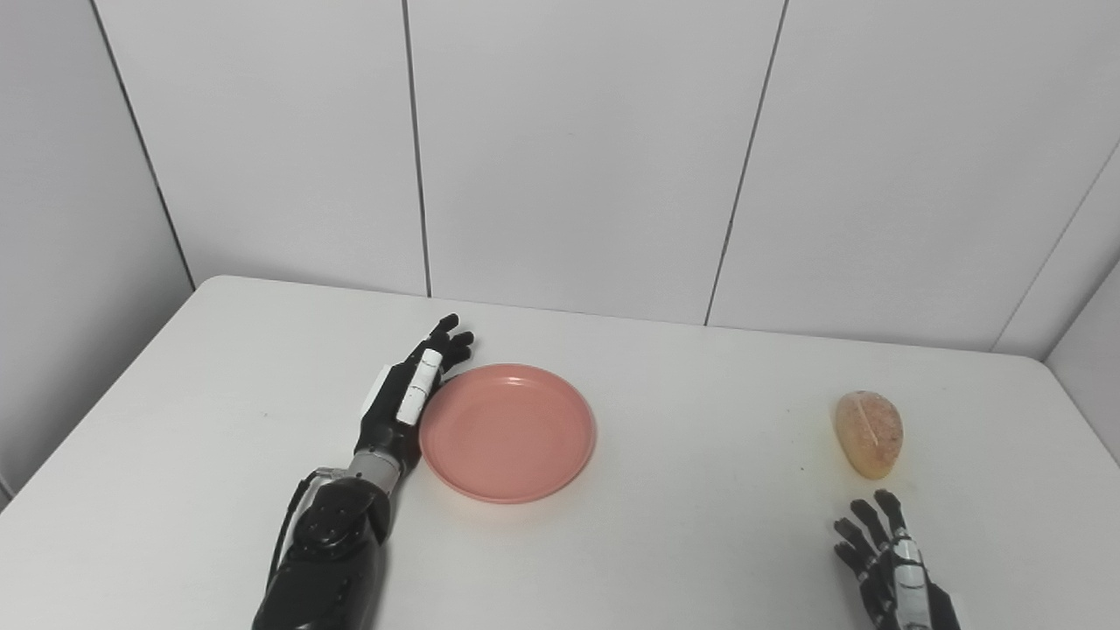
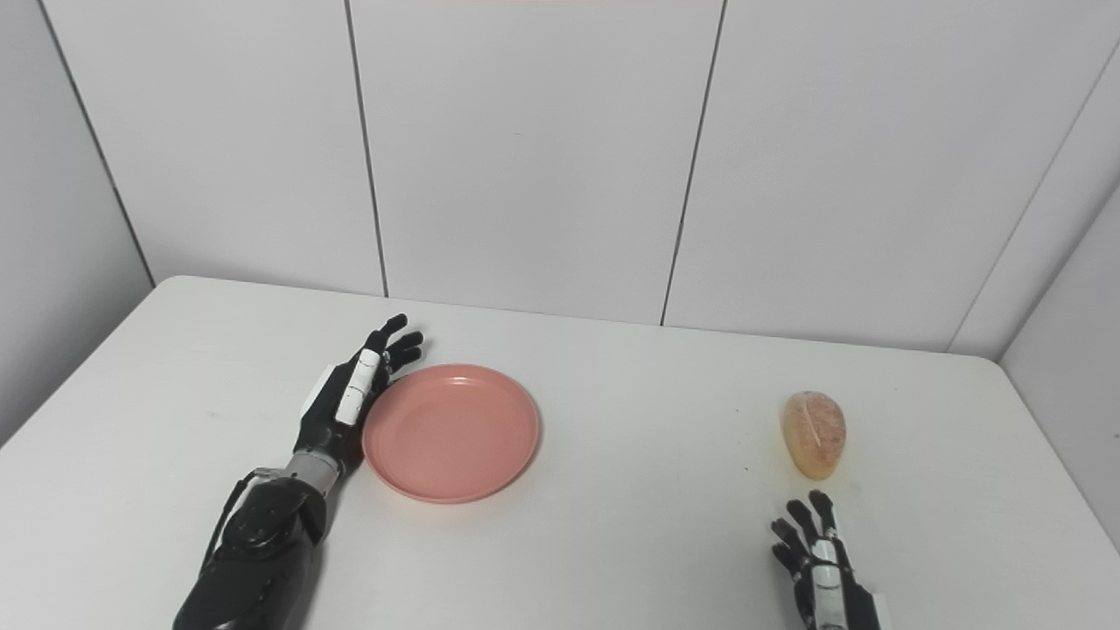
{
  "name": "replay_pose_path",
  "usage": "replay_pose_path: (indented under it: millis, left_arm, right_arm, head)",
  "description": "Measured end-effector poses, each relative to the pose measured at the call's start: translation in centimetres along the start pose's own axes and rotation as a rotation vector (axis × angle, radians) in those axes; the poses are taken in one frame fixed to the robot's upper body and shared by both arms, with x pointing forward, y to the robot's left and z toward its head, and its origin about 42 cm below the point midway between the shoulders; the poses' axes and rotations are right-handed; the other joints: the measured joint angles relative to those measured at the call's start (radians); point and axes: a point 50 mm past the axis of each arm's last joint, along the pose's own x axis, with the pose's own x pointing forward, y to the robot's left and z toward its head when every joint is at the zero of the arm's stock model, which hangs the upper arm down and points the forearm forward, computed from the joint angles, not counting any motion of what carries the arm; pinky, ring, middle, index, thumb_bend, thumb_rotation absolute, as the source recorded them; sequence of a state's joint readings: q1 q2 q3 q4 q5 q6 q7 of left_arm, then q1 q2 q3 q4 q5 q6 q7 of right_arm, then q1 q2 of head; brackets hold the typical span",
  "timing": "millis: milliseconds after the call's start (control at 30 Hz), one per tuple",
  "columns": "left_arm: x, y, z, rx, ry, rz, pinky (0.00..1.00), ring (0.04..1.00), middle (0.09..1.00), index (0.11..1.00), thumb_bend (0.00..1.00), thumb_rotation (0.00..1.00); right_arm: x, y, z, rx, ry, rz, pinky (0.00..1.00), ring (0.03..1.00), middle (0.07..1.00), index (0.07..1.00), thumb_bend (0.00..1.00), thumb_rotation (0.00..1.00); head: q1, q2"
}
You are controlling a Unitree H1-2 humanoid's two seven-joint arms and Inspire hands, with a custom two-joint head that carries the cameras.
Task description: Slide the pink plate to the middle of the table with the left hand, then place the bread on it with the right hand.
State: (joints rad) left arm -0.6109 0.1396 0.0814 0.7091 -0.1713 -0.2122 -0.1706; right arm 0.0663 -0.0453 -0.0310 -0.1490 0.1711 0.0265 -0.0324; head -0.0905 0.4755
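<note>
Smooth, faintly glossy plastic pink plate [image 1: 507,433], matt white table [image 1: 700,525], crusty speckled bread [image 1: 868,433]

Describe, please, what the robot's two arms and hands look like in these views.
Both hands are black with slim jointed fingers and white panels: left hand, right hand. The left forearm is glossy black, with a silver wrist ring and a thin black cable looping beside it.

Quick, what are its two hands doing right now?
Left hand: open, flat against the pink plate's left rim.
Right hand: open, holding nothing, near the bread.
</note>
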Motion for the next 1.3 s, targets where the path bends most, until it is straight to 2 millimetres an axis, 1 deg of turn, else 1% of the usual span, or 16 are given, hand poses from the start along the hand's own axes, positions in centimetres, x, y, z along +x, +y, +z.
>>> replay_pose_path:
  millis: [233,267,333,367,400,467,533,600,667,833,1033,1300]
  left_arm:
    - [0.0,-0.8,-0.1,-0.012,-0.003,0.011,0.78,0.894,0.869,0.898,0.92,0.88]
    - [0.0,-0.8,0.0,-0.012,-0.003,0.013,0.79,0.894,0.869,0.893,0.90,0.89]
    - [-0.1,-0.9,0.0,-0.015,0.000,0.018,0.79,0.895,0.869,0.891,0.89,0.89]
    - [-0.1,-1.0,0.0,-0.018,0.004,0.020,0.79,0.896,0.869,0.891,0.89,0.89]
    - [-0.1,-1.1,0.0,-0.020,0.006,0.019,0.79,0.896,0.868,0.890,0.88,0.89]
    - [-0.2,-1.3,0.0,-0.025,0.010,0.017,0.79,0.898,0.866,0.889,0.88,0.89]
    - [-0.3,-1.6,-0.1,-0.029,0.012,0.012,0.79,0.897,0.863,0.890,0.89,0.89]
    - [-0.4,-2.1,-0.1,-0.036,0.014,0.003,0.78,0.893,0.864,0.891,0.89,0.88]
    - [-0.5,-2.5,-0.1,-0.044,0.021,-0.004,0.78,0.894,0.868,0.887,0.89,0.88]
    - [-0.8,-3.1,-0.1,-0.041,0.025,-0.040,0.78,0.893,0.863,0.881,0.89,0.88]
    - [-0.7,-3.5,-0.1,-0.034,0.031,-0.060,0.79,0.902,0.872,0.896,0.90,0.88]
    - [-0.7,-4.0,0.1,-0.021,0.046,-0.086,0.77,0.896,0.872,0.895,0.90,0.88]
  right_arm:
    - [0.0,0.5,0.0,-0.004,-0.002,-0.006,0.89,0.889,0.918,0.945,0.80,0.96]
    - [0.0,0.7,0.0,-0.003,-0.003,-0.007,0.88,0.889,0.918,0.945,0.79,0.96]
    - [0.1,0.9,0.0,-0.005,-0.004,-0.008,0.88,0.891,0.920,0.946,0.80,0.96]
    - [0.1,1.1,0.1,-0.009,-0.004,-0.008,0.88,0.893,0.922,0.948,0.80,0.96]
    - [0.1,1.2,0.1,-0.010,-0.005,-0.009,0.88,0.894,0.922,0.949,0.80,0.96]
    - [0.0,1.6,0.0,-0.015,-0.004,-0.009,0.88,0.894,0.925,0.950,0.81,0.96]
    - [0.0,2.0,0.0,-0.017,-0.004,-0.007,0.88,0.896,0.928,0.951,0.81,0.96]
    - [0.0,2.4,0.0,-0.009,-0.002,-0.012,0.89,0.906,0.934,0.958,0.82,0.96]
    - [0.0,2.8,0.1,-0.007,0.003,-0.012,0.90,0.913,0.939,0.967,0.83,0.97]
    - [0.0,3.4,0.2,-0.012,0.011,-0.003,0.90,0.912,0.942,0.974,0.83,0.97]
    - [0.0,3.7,0.2,-0.015,0.012,-0.005,0.90,0.913,0.938,0.970,0.82,0.98]
    - [0.0,3.8,0.3,-0.018,0.013,-0.004,0.89,0.908,0.933,0.966,0.81,0.98]
  head:
    - [-0.043,0.012]
    - [-0.066,0.018]
    - [-0.069,0.018]
    - [-0.093,0.020]
    - [-0.094,0.020]
    - [-0.142,0.026]
    - [-0.143,0.026]
    - [-0.179,0.031]
    - [-0.193,0.032]
    - [-0.207,0.035]
    - [-0.221,0.038]
    - [-0.222,0.043]
